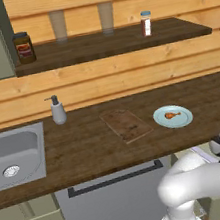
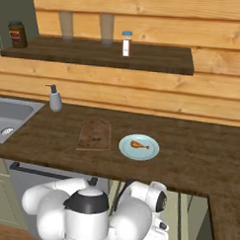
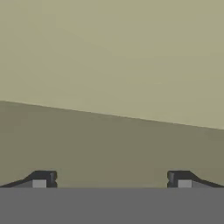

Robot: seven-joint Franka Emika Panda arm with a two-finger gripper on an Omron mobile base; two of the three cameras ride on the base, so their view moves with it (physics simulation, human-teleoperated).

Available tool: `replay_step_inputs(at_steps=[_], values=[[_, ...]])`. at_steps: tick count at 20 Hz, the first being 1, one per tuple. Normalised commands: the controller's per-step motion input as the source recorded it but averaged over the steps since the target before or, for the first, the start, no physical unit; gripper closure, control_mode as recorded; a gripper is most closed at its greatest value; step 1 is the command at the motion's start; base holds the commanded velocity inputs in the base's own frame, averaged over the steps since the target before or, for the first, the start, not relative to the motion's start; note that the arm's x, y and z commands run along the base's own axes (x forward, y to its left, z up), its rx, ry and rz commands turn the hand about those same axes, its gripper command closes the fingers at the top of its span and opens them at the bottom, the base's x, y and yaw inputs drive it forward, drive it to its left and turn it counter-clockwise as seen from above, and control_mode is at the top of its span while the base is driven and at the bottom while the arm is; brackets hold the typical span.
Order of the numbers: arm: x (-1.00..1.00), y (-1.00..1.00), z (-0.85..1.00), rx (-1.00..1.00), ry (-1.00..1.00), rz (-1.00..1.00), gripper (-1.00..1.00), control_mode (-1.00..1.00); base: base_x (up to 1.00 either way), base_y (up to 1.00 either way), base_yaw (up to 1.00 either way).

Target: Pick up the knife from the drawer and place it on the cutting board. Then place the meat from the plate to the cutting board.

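Note:
The brown cutting board lies bare on the dark countertop. Right of it sits the pale blue plate with the small orange-brown meat on it. My arm is folded low, below the counter's front edge, beside the pale grey-green drawer. In the hand view my gripper is open, its fingertips wide apart with nothing between them, facing plain grey-green surfaces close up. The knife is hidden.
A steel sink and a soap dispenser are at the counter's left. A wide grey panel with a dark bar handle sits under the counter. The wall shelf holds a jar and a shaker.

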Motion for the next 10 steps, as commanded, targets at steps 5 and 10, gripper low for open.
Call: replay_step_inputs(at_steps=[5, 10], values=[[-1.00, 0.12, 0.60, 0.04, 0.25, 0.00, -1.00, -1.00, 0.00, 0.00, 0.00], [-0.72, -0.01, 0.71, 0.01, 0.10, 0.00, -1.00, -1.00, 0.00, 0.00, 0.00]])
